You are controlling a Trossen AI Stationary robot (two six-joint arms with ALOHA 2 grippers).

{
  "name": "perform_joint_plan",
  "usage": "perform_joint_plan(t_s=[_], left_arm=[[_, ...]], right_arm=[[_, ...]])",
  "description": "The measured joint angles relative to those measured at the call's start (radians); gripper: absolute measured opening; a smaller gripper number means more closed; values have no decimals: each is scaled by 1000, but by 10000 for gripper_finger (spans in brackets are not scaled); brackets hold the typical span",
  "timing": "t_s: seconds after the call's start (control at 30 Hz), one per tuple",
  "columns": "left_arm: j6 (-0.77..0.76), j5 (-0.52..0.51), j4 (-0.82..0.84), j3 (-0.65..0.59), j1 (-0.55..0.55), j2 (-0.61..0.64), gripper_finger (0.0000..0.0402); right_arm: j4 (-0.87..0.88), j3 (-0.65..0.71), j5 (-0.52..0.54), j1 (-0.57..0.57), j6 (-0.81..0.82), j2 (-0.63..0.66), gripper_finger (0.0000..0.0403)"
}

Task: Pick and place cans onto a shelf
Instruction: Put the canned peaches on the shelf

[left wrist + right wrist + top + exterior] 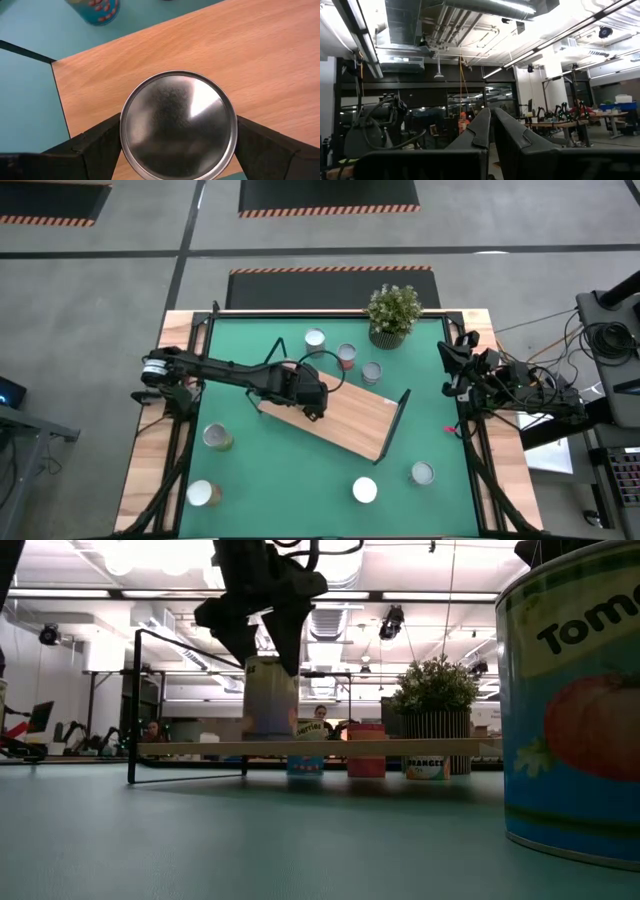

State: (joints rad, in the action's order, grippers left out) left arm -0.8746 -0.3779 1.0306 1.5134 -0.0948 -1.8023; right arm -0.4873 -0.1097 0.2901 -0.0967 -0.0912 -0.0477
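- A can (178, 124) is stood on the shelf (240, 60), near the shelf's left corner, with the left gripper (178, 150) set around it; a dark finger (95, 147) is seen at each side of its silvery lid.
- In the low view the can (268, 695) is seen upright on the board (330, 747), with the gripper (268, 635) straight above it.
- The jaws are held wide, about the width of the can; whether the sides are being squeezed or only flanked cannot be told.
- If the can is being set down, the step is judged to be done well by spreading the fingers fully and lifting straight up, so that the can is not tipped or dragged toward the near edge.
- The can is placed close to the shelf's edge and wire frame (262, 383), so a sideways move is best avoided.
- Three cans (346, 357) are left behind the shelf's far edge, and other cans at the mat's near edge.
- The right gripper (491, 131) is parked at the mat's right edge, fingers pressed together, with nothing held.
- In the high view the held can is covered by the left arm (230, 370).
- In the low view a large can (575, 705) is cut off at the right, and part of the shelf is blocked by it.
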Motion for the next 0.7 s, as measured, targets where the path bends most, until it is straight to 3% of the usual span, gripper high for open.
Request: perform_joint_plan(t_s=[0.5,0.7], left_arm=[[32,6,12,0,0,0,342],[77,5,88,96,-5,2,343]], right_arm=[[0,0,0,0,-6,0,13],[0,0,0,0,-7,0,13]])
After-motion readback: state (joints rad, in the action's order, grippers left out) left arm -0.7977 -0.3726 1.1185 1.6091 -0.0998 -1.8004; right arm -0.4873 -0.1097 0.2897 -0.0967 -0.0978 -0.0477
